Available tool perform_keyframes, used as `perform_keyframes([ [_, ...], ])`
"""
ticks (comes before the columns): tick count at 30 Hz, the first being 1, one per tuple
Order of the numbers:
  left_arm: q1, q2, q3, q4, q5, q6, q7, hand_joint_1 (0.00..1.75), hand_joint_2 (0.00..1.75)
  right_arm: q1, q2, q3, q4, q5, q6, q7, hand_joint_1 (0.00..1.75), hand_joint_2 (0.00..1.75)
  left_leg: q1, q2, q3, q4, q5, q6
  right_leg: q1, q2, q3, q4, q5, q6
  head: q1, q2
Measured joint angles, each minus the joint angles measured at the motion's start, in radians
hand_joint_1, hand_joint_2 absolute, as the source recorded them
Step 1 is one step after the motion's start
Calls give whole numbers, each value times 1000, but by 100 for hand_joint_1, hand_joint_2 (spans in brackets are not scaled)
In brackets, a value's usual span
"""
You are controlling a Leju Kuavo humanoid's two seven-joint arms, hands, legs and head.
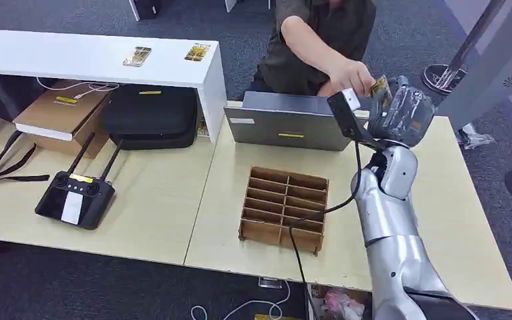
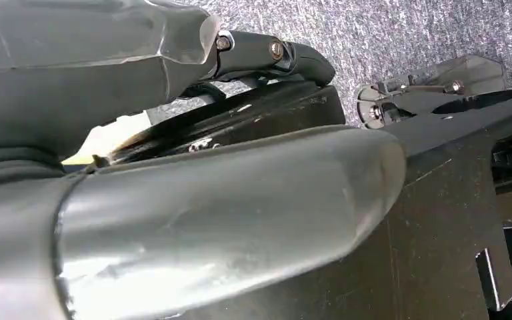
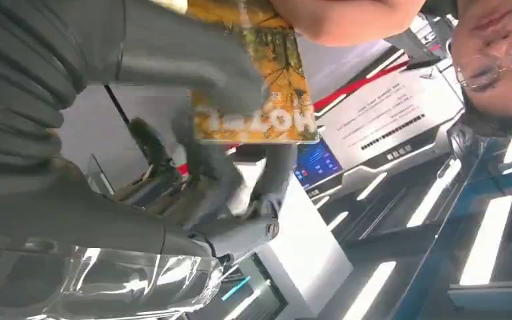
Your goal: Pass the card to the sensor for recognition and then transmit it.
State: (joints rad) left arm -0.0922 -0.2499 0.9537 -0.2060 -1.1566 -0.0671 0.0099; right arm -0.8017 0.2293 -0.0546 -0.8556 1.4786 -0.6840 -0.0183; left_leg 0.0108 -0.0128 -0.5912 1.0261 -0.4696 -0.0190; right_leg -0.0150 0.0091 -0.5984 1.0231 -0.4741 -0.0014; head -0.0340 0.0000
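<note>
My right hand (image 1: 403, 107) is raised over the far side of the table, beside the grey laptop (image 1: 287, 125). It pinches a yellow-orange printed card (image 1: 381, 87) between thumb and fingers (image 3: 200, 70). In the right wrist view the card (image 3: 267, 80) is close up, and a person's hand (image 3: 340, 17) grips its other end. From the head view that person's hand (image 1: 350, 75) reaches in from behind the laptop. A black sensor (image 1: 342, 110) with a cable, fixed to my right wrist, sits just left of my right hand. My left hand (image 2: 240, 213) hangs low, holding nothing, thumb and fingers apart.
A cardboard divider box (image 1: 283, 207) sits mid-table in front of the laptop. A black remote controller (image 1: 75, 197) lies at the left. A white shelf (image 1: 73, 63) carries two more cards (image 1: 137, 57). Under it are a black case (image 1: 150, 117) and a carton (image 1: 60, 113).
</note>
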Motion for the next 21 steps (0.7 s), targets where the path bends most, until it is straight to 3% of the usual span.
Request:
perform_keyframes([
  [21, 0, 0, 2, 0, -10, 0, 0, 0, 0, 11, 0, 6, -5, 14, 0, -1, 0, 0, 0, 0, 0, 0, 0, 0, 0, 0, 0, 0, 0, 0, 0, 0],
])
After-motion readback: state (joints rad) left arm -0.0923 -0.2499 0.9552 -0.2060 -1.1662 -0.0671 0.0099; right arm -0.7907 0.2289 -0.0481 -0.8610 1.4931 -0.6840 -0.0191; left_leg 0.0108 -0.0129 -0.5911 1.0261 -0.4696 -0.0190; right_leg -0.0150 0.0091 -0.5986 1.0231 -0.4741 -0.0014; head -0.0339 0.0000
